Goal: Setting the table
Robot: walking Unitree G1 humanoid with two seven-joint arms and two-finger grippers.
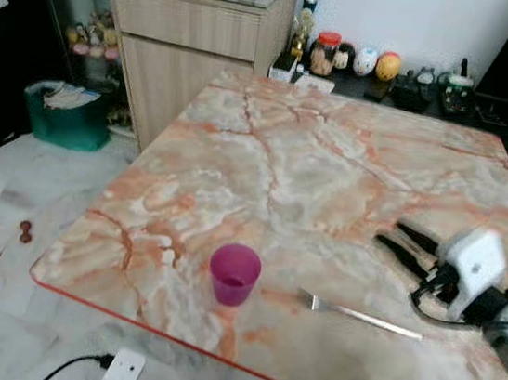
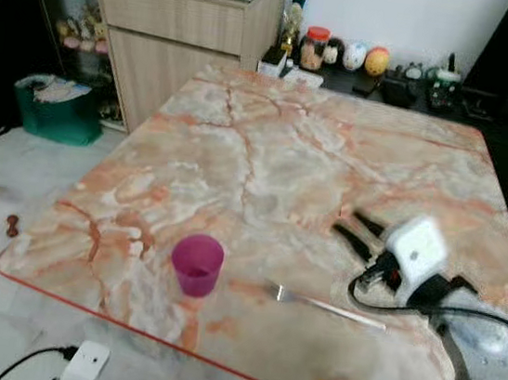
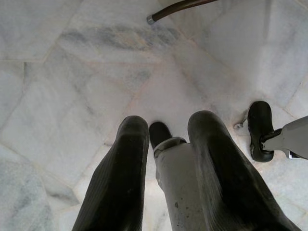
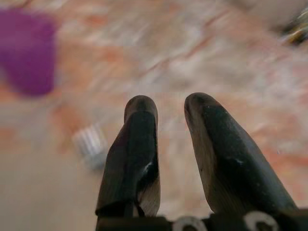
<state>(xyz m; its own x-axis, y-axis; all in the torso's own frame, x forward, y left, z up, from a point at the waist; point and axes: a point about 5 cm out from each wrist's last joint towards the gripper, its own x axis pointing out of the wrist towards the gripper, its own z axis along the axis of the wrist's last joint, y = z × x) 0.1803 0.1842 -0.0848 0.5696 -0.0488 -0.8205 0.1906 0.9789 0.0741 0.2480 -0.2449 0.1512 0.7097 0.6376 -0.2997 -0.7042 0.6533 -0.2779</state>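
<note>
Right gripper (image 1: 394, 238) fingers apart over the table (image 1: 334, 154); blurred fork (image 4: 90, 144) head beside them, purple cup (image 1: 233, 274) near

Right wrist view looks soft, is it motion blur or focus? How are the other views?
Right wrist view: the fingers are fairly sharp, while the purple cup and marble tabletop behind are smeared, so it is motion blur. Left eye view: mildly soft, evenly lit, cup and fork readable. Left wrist view: sharp, floor tiles clear.
</note>
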